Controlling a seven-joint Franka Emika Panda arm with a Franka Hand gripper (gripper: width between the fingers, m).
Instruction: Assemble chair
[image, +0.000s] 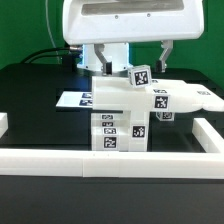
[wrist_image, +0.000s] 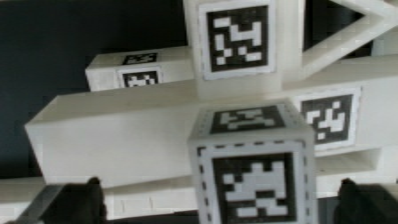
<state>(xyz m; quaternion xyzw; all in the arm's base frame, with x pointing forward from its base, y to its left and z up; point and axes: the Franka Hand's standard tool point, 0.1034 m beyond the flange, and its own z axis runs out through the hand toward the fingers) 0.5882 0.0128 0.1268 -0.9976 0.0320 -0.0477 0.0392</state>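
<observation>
My gripper hangs spread wide over the chair and holds nothing. In the wrist view my fingertips stand apart on either side of a small tagged block sitting tilted on the chair, with gaps between them and it.

The only marks on the parts are black-and-white square tags, coded patterns rather than letters.

Taking the exterior view as a clock face, the chair stands at the centre of the black table. The marker board lies flat at nine o'clock, just beside it. The white border rail runs across at six o'clock, and a flat slab of the chair reaches toward three o'clock. Bare table shows at ten o'clock.
</observation>
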